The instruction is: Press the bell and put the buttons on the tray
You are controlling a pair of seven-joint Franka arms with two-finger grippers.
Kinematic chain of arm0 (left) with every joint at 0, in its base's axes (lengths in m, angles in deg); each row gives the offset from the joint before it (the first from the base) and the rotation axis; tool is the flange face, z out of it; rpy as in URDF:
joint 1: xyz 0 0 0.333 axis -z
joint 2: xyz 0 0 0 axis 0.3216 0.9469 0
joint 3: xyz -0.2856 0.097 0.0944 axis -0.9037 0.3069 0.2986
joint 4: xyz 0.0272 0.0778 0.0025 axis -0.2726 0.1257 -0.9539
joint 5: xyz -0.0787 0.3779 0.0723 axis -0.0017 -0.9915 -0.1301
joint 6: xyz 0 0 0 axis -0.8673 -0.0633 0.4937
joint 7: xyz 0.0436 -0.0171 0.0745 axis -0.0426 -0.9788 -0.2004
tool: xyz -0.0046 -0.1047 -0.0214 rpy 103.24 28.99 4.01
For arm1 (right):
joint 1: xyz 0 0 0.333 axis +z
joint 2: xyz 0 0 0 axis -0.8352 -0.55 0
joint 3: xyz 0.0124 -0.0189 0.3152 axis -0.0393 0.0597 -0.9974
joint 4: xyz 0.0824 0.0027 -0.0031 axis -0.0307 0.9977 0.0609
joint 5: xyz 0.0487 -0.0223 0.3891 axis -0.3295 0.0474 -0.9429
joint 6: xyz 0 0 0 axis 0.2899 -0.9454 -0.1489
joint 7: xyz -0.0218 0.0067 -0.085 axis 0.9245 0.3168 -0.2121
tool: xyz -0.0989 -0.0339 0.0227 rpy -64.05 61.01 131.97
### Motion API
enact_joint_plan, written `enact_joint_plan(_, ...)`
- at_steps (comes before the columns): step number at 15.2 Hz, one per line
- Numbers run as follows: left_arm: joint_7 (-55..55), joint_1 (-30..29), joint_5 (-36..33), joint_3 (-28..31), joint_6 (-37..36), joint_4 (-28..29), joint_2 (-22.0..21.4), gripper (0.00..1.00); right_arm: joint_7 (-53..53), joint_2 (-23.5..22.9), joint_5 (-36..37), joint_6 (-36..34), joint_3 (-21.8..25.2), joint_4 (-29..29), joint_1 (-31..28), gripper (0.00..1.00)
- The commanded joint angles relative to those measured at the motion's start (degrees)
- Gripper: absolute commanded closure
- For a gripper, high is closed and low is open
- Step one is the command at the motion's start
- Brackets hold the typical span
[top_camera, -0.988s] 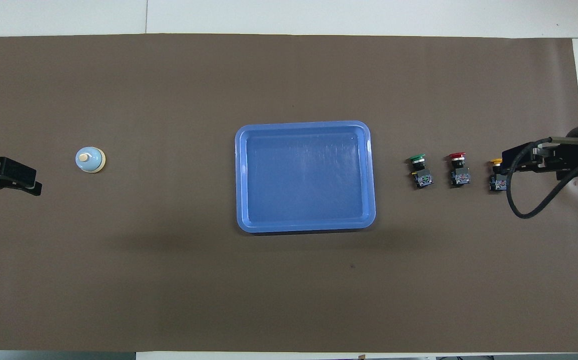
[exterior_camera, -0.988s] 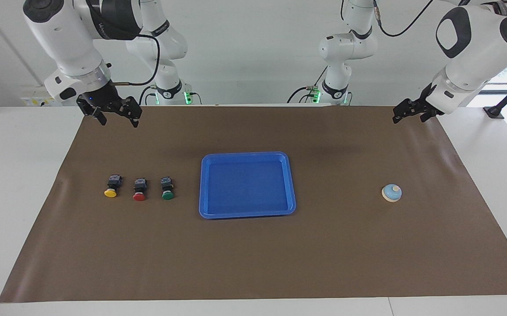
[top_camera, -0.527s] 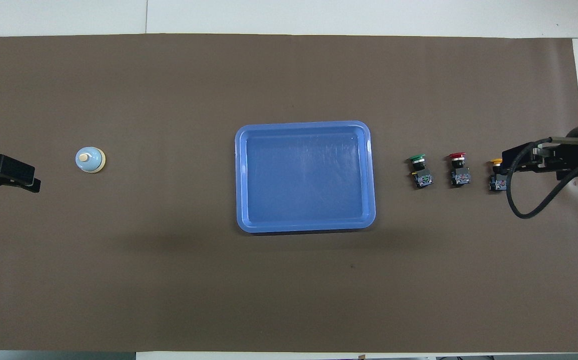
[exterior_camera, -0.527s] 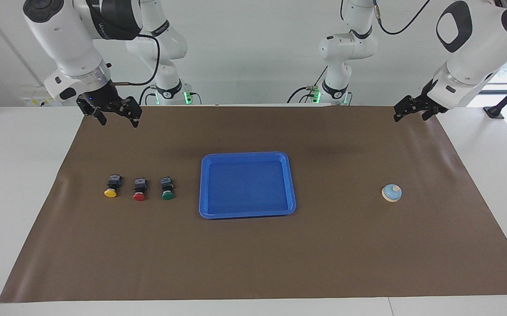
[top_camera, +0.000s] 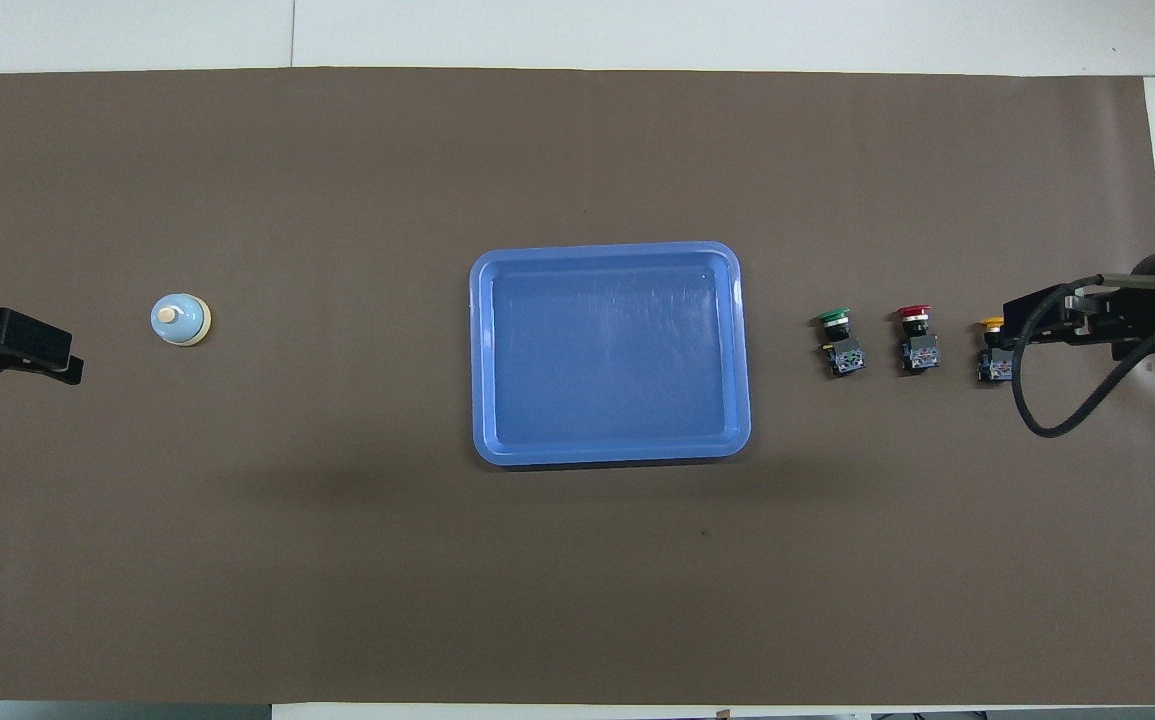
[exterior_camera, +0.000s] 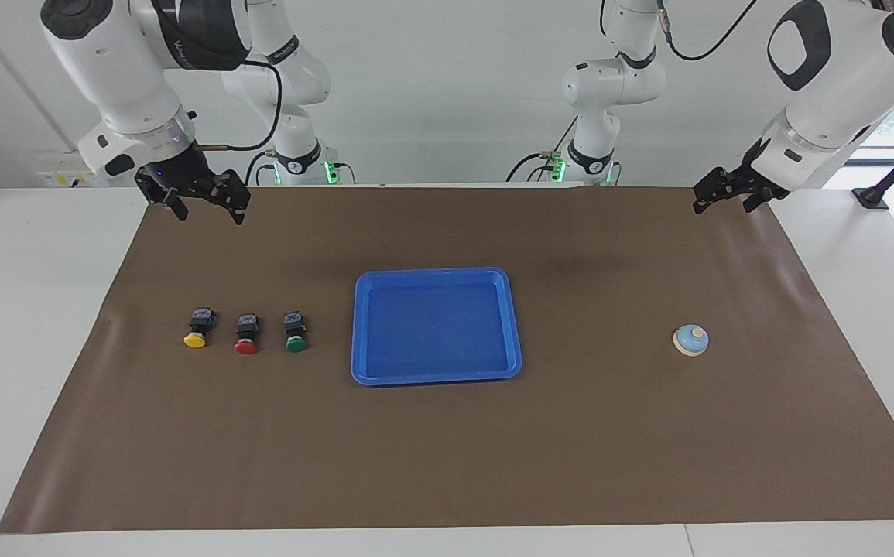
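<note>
A blue tray (exterior_camera: 436, 377) (top_camera: 482, 350) lies mid-mat with nothing in it. Beside it, toward the right arm's end, three buttons lie in a row: green (exterior_camera: 296, 334) (top_camera: 837, 340), red (exterior_camera: 245, 338) (top_camera: 917, 338), then yellow (exterior_camera: 195, 331) (top_camera: 992, 352). The light-blue bell (exterior_camera: 690, 340) (top_camera: 180, 320) stands alone toward the left arm's end. My right gripper (exterior_camera: 210, 216) (top_camera: 1022, 328) hangs open and holds nothing, over the mat near the yellow button. In the overhead view it partly covers the yellow button. My left gripper (exterior_camera: 721, 207) (top_camera: 37, 355) hangs open, holding nothing, over the mat's edge at its own end.
A brown mat (exterior_camera: 447, 456) covers most of the white table (exterior_camera: 36, 309). The two arm bases (exterior_camera: 594, 155) stand at the table's edge by the robots. A black mount (exterior_camera: 872, 197) sits at the left arm's end.
The left arm's forearm has lifted slightly and its gripper has shifted a little. The right arm, buttons, bell and tray have not moved.
</note>
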Motion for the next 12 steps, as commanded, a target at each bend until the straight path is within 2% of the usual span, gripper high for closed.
enact_joint_plan(1,-0.9,0.2,0.2,0.2,0.3,0.2,-0.7,0.0,1.6,0.6,-0.1,-0.8,-0.3,0.2,-0.7,0.0)
enact_joint_plan(9,-0.9,-0.1,0.2,0.2,0.3,0.2,-0.7,0.0,1.7,0.6,-0.1,-0.5,-0.3,0.5,-1.0,0.0)
enact_joint_plan(12,-0.9,-0.1,0.2,0.2,0.3,0.2,-0.7,0.0,1.6,0.9,-0.1,5.7,-0.3,4.4,-1.7,0.0)
